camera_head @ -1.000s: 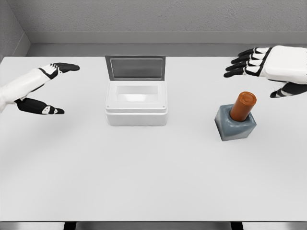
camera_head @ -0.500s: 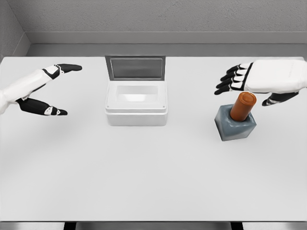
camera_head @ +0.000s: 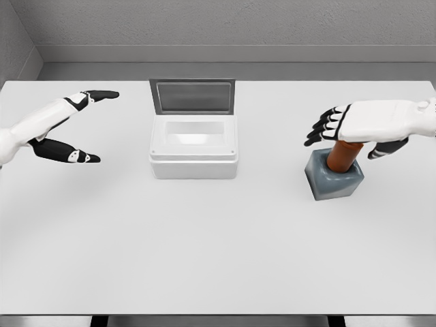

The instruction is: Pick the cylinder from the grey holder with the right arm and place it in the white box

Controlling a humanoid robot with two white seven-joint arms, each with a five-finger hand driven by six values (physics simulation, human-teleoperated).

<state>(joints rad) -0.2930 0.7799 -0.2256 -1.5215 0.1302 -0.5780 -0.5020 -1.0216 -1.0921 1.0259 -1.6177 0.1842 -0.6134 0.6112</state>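
Head view is showing the orange cylinder [camera_head: 343, 155] still sitting tilted in the grey holder [camera_head: 334, 180], well off to the right of the white box [camera_head: 194, 146], so the pick hasn't happened yet. Right hand [camera_head: 361, 124] is hovering right over the cylinder's top, covering the cap, fingers [camera_head: 325, 126] spread and not gripping anything. Looks like the reach-and-grasp step is going on; next I'd guess it needs to drop lower and wrap around the shaft before lifting. Compared to a second ago, that hand has been sliding down and toward the box side, from behind the holder. Left hand [camera_head: 65, 129] is hanging open well left of the box, barely moving.
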